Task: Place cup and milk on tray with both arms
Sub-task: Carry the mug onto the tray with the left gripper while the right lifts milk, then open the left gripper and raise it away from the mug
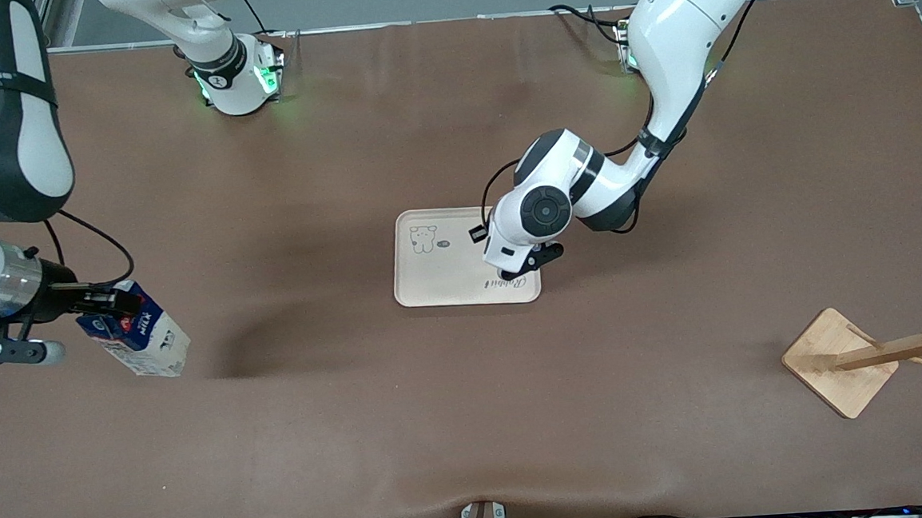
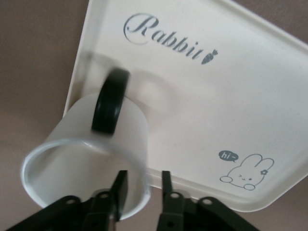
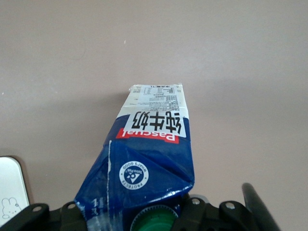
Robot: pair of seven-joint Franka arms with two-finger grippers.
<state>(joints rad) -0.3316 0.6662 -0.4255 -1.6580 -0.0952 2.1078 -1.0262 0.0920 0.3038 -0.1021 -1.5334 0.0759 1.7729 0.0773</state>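
Tabletop (image 1: pixel 471 418); tilted milk (image 1: pixel 141 336), cap toward right tool (image 1: pixel 104 306).

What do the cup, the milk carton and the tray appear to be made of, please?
Cup: probably glazed ceramic, smooth white wall, glossy black handle.
Milk carton: printed coated paperboard, creased gable folds, plastic green cap.
Tray: matte cream, faintly speckled, possibly plastic or bamboo fibre.

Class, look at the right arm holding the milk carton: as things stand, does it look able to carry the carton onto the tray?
Probably yes. The right gripper holds the milk carton over bare table, and the tray has open space at that end. The left gripper with the cup takes only the end toward the left arm.
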